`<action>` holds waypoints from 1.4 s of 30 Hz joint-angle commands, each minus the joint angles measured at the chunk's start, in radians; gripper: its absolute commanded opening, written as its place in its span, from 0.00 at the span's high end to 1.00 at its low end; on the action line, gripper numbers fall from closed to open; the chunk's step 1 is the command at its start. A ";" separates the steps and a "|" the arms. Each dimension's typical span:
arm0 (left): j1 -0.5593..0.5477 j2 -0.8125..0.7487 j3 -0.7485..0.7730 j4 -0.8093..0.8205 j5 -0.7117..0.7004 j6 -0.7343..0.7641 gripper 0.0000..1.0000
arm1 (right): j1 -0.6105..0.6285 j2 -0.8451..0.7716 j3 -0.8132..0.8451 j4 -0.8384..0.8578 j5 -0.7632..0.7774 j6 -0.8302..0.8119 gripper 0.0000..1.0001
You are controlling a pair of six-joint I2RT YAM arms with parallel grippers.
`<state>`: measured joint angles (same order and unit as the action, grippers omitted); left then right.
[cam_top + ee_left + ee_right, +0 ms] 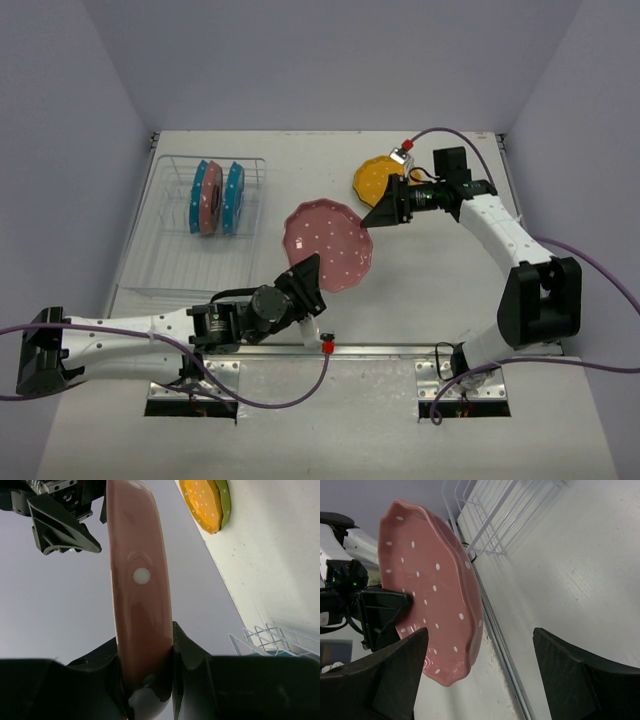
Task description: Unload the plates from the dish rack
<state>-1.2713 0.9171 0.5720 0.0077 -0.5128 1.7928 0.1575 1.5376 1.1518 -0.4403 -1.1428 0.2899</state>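
- The white tabletop (440, 300) is lying between pale grey walls, and the dish rack (160, 250) is standing at its left rear
- The left claw (308, 275) is clenching the pink plate (328, 245) by its near rim, with a finger pressing on each face, as the left wrist view is showing
- The plate is hanging clear of the rack, over the middle of the tabletop, and I cannot tell whether its lower edge is touching the surface
- It is being held tilted with its dotted face toward the right arm, probably so that the free far rim is being offered for a handover
- The right claw (479, 635) is standing released, with its fingers spread wide, pointing at that far rim and grasping nothing
- Behind the right claw, the orange plate (372, 180) is lying flat on a yellow-green plate (226, 505), making what looks like the unloaded stack
- A blue plate (197, 197), a second pink plate (211, 198) and a second blue plate (235, 197) are standing upright in the rack, waiting to be unloaded
- The right arm is sitting between the held plate and the stack, so a straight run there by the left arm looks blocked and passing the plate across seems likelier
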 commanded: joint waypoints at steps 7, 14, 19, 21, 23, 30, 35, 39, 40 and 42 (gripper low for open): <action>-0.013 0.012 0.100 0.203 -0.055 -0.037 1.00 | 0.068 -0.058 -0.064 0.025 -0.052 -0.134 0.36; -0.012 0.018 0.098 0.222 -0.067 -0.042 1.00 | 0.077 -0.045 -0.063 0.056 -0.114 -0.074 0.71; -0.013 0.012 0.078 0.228 -0.097 -0.054 0.75 | 0.073 -0.050 -0.058 0.061 -0.127 -0.029 1.00; -0.011 -0.001 0.063 0.215 -0.113 -0.059 0.45 | 0.066 -0.047 -0.051 0.063 -0.122 -0.005 1.00; -0.012 -0.023 0.041 0.210 -0.120 -0.057 0.29 | 0.042 -0.031 -0.037 0.066 -0.118 0.013 1.00; -0.013 -0.042 0.064 0.141 -0.225 -0.197 0.00 | -0.124 0.072 0.024 0.131 -0.110 0.163 1.00; -0.003 -0.012 0.163 0.028 -0.292 -0.415 0.00 | -0.219 0.136 0.103 0.146 -0.018 0.204 1.00; 0.058 -0.020 0.213 -0.073 -0.305 -0.539 0.00 | -0.261 0.201 0.167 0.208 0.073 0.282 1.00; 0.076 -0.018 0.227 -0.093 -0.305 -0.563 0.00 | -0.267 0.215 0.181 0.219 0.095 0.297 1.00; 0.108 -0.014 0.254 -0.124 -0.306 -0.603 0.00 | -0.271 0.242 0.208 0.242 0.135 0.314 1.00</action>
<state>-1.2293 0.9096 0.7447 -0.0324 -0.7719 1.3557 -0.1098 1.7646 1.2434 -0.3081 -0.9841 0.4882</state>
